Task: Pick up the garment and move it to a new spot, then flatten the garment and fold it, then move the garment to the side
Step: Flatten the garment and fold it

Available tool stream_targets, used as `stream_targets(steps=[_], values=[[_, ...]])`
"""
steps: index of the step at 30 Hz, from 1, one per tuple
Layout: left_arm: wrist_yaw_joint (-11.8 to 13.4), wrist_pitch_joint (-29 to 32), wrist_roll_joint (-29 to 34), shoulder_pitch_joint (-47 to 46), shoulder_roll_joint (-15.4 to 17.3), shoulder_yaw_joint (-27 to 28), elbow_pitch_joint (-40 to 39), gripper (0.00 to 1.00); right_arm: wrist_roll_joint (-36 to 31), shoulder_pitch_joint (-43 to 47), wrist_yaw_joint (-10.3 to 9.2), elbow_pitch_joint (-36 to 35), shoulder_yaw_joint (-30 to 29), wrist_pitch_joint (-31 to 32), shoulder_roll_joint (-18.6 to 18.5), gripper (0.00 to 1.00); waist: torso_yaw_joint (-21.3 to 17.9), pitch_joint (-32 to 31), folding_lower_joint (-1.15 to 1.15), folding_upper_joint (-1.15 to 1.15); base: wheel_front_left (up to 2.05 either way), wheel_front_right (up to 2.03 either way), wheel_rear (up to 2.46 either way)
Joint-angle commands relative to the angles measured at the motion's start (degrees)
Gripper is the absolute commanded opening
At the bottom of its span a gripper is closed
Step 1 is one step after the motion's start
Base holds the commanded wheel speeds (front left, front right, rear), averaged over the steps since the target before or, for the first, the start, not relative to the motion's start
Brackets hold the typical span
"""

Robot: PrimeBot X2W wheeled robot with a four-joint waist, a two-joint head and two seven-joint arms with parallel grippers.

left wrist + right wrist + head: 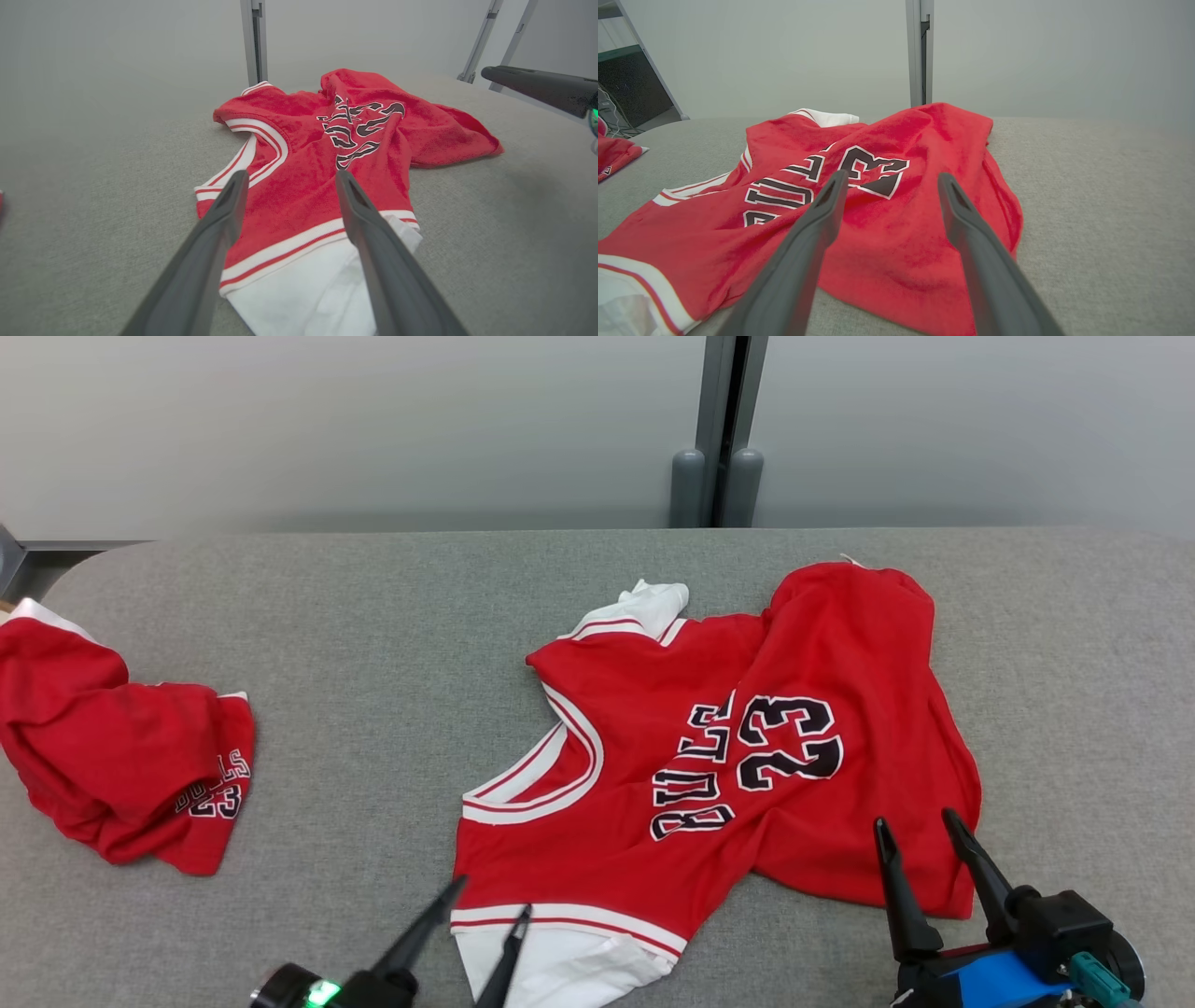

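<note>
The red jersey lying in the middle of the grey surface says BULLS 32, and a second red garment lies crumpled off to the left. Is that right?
Nearly. The number on the red jersey is 23, not 32; the head view shows it. The second red garment does lie crumpled to the left on the grey surface.

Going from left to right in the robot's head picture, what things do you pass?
crumpled red garment → left gripper → red Bulls jersey → right gripper
</note>
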Motion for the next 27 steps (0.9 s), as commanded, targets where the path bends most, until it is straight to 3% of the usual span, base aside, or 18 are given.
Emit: stream_targets(steps=[1,5,18,27], values=[[0.94,-0.24,0.44,-0.73,0.22,2.13,-0.65,1.0,-0.17,0.22,0.01,0.04,0.02,-0.2,0.01,1.0,-0.37,0.19,0.01,0.0,0.0,0.0,0.0],[2.06,-0.26,0.85,-3.53,-0.4,6.25,-0.62,1.0,-0.34,-0.47,0.01,0.02,0.49,-0.2,0.01,1.0,-1.26,0.67,0.01,0.0,0.0,0.0,0.0],[1.19,-0.22,1.61,-12.0,-2.0,13.83,6.82,1.0,-0.43,-3.06,0.01,-0.62,0.87,-0.2,0.0,1.0,-5.41,3.61,0.01,0.0,0.0,0.0,0.0],[-0.5,-0.22,2.24,-15.01,-3.09,13.69,18.49,1.0,-0.27,-3.86,0.01,-1.05,0.44,-0.2,0.01,1.0,-7.23,5.6,0.01,0.0,0.0,0.0,0.0]])
